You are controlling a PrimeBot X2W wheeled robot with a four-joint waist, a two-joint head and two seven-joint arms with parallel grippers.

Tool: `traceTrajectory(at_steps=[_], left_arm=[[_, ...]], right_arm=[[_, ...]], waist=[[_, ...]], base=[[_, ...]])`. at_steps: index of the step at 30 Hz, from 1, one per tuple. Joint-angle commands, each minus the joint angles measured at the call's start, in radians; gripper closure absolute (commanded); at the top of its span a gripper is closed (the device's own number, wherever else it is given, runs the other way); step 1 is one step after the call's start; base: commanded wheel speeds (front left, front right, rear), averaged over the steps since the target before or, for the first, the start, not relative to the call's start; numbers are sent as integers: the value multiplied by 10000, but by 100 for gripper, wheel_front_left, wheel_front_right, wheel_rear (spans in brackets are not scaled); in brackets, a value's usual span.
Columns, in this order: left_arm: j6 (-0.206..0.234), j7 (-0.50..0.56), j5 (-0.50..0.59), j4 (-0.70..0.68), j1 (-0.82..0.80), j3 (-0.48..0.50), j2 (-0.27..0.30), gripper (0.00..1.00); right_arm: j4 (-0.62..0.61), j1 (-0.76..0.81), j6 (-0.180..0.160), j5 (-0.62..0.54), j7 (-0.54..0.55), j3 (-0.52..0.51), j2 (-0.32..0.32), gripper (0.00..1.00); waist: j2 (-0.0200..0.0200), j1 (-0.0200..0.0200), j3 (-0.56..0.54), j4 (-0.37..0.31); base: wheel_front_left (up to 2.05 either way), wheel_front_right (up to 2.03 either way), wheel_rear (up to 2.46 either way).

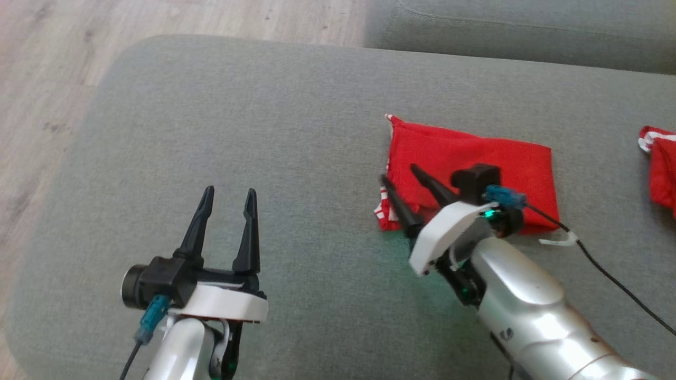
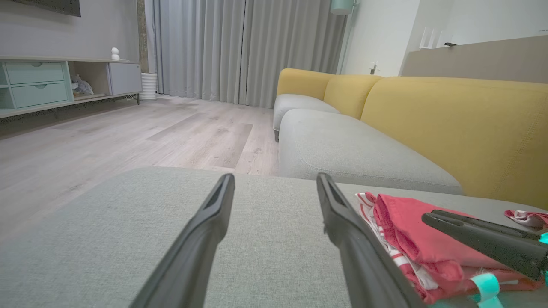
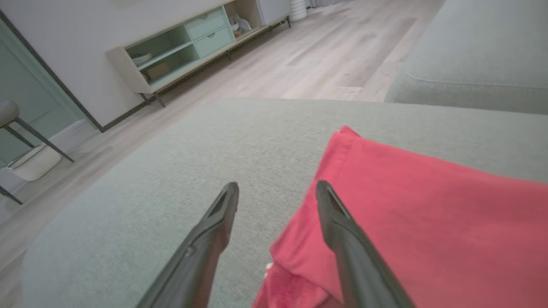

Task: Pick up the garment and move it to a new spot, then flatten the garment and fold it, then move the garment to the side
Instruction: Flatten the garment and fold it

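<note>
The right tool (image 1: 398, 173) stands with its two dark fingers clearly parted and nothing between them. It sits at the left end of the garment (image 1: 475, 153). In the right wrist view one finger of this tool (image 3: 277, 185) lies over the red cloth (image 3: 428, 214) and the other over bare grey fabric, so the garment's edge runs between them (whether either fingertip actually presses on the cloth, I cannot tell).

The left tool (image 1: 230, 190) is spread wide and holds nothing. It hovers over the bare grey cushion (image 1: 264, 132), well to the left of the garment, and its own view (image 2: 275, 176) shows only grey fabric between the fingers.

The garment is red and folded into a rough rectangle, lying flat on the right half of the cushion. Red-and-white striped trim peeks out at its near left corner and far left tip. From the left wrist its stacked layers (image 2: 411, 231) show at the edge, with the right tool (image 2: 428, 216) just above them. A second red piece (image 1: 660, 163) with white trim lies apart at the right edge.
</note>
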Motion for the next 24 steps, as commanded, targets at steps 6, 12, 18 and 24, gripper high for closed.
traceTrajectory(at_steps=[6, 12, 18, 24], left_arm=[[47, -51, -28, -340, -494, 444, 39, 0], [78, -51, -20, -608, -447, 649, 39, 0], [151, -51, -101, -813, -352, 739, 39, 0], [181, -51, -194, -808, -276, 734, 39, 0]], right_arm=[[-796, -313, -9, 679, -485, 622, 156, 0], [20, -673, -9, -473, -1097, -1474, 156, 0], [-1584, 282, -9, -3164, -1136, -5160, -80, 0], [-3536, 2005, -9, -4761, -1138, -6967, 48, 0]], waist=[[0, -1, -87, -556], [0, -1, -259, -1269], [0, -1, -356, -1860], [0, -1, -386, -2149]], base=[[0, 0, 0], [0, 0, 0], [0, 0, 0], [0, 0, 0]])
